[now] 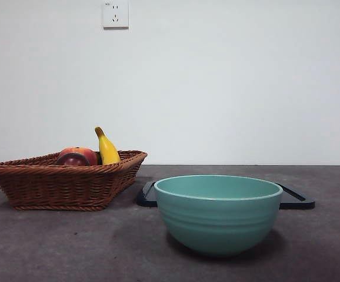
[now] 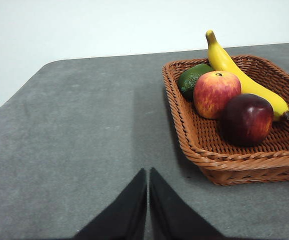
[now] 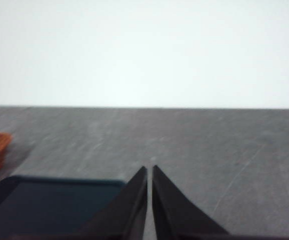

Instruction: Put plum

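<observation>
The left pincer (image 2: pixel 148 172) hangs over bare counter (image 2: pixel 84 130) with its jaws pressed together, short of the wicker basket (image 2: pixel 224 167), and the right pincer (image 3: pixel 149 170), likewise closed, is moving near the dark tray (image 3: pixel 49 200), so neither holds anything yet. The plum (image 2: pixel 247 119) rests in the basket's near corner, touching the red-orange fruit (image 2: pixel 216 93) and the banana (image 2: pixel 244 82). The left wrist view reveals a green fruit (image 2: pixel 192 80) which the front view hides, while only the front shows the teal bowl (image 1: pixel 218 214), probably the plum's destination.

right gripper (image 3: pixel 149 172) jaws together | above table (image 3: pixel 209 145) | dark tray (image 3: pixel 49 202) near
</observation>
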Motion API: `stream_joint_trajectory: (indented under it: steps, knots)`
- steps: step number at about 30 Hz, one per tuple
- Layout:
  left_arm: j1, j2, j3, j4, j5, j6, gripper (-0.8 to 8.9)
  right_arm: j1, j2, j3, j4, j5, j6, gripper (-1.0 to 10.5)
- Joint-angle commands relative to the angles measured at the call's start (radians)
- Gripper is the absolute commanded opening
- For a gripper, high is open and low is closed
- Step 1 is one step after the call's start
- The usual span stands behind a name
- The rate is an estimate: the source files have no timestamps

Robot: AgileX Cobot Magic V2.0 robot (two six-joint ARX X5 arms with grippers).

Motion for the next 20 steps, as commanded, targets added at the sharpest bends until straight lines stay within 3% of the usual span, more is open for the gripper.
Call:
stream_joint_trajectory:
  steps: [1, 10, 20]
  knots:
    - [0.002, -0.002, -0.021, -0.008, -0.003, -0.002, 0.07, -0.006, -0.057, -0.083, 0.070, 0.032, -0.013, 0.1]
    - [0.002, -0.002, -0.021, -0.008, -0.003, -0.002, 0.07, -0.006, -0.201, -0.279, 0.091, 0.051, -0.016, 0.1]
    - [0.002, -0.002, -0.021, -0.008, -0.003, -0.002, 0.07, -0.006, -0.264, -0.374, 0.089, 0.051, -0.016, 0.1]
